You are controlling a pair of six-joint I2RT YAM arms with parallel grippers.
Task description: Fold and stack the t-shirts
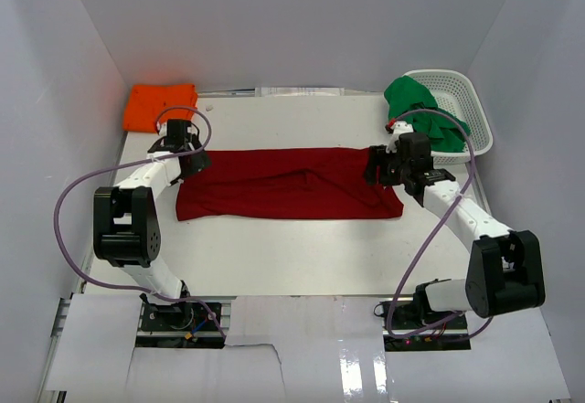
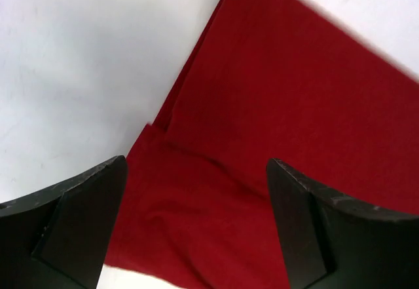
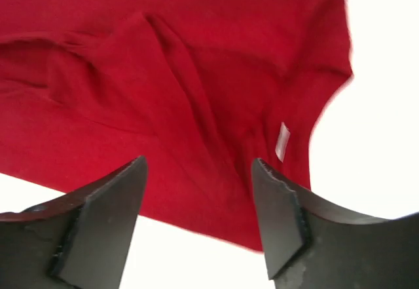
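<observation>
The dark red t-shirt (image 1: pixel 288 184) lies folded into a long strip across the middle of the table. My left gripper (image 1: pixel 190 161) hovers open over its left end, red cloth (image 2: pixel 262 138) below the jaws. My right gripper (image 1: pixel 377 167) hovers open over its right end, where a small white label (image 3: pixel 282 141) shows on the cloth (image 3: pixel 163 92). The bright orange t-shirt (image 1: pixel 161 106) lies folded at the far left corner. The green t-shirt (image 1: pixel 420 111) hangs crumpled over the basket's edge.
The white lattice basket (image 1: pixel 466 101) stands at the far right. White walls enclose the table on three sides. Purple cables loop beside both arms.
</observation>
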